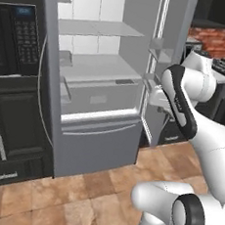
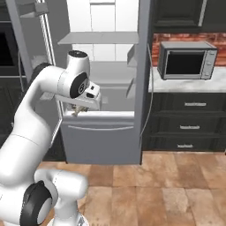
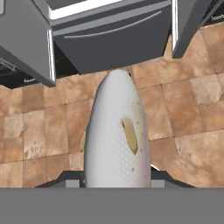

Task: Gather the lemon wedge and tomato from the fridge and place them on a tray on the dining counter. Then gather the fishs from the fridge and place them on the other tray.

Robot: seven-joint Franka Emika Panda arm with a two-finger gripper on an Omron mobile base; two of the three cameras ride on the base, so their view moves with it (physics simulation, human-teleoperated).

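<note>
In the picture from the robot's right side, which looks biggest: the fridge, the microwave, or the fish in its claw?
1. fridge
2. microwave
3. fish, just a sliver under the gripper

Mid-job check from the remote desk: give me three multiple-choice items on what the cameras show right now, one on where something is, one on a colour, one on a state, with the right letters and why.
1. Where is the microwave?
A. On the counter right of the fridge
B. On the floor
C. Inside the fridge

2. What colour is the fish in front of the hand camera?
A. Bright red
B. Silver-grey with a tan fin
C. Dark blue

3. How do the fridge doors stand?
A. Both shut
B. Both upper doors open, bottom drawer shut
C. Only the bottom drawer pulled out

Answers:
1 A: the right base view shows it on the light countertop against the brick wall.
2 B: the hand view shows a pale scaled body with a tan fin.
3 B: both base views show bare shelves between the swung-out doors and the drawer front flush.
</note>
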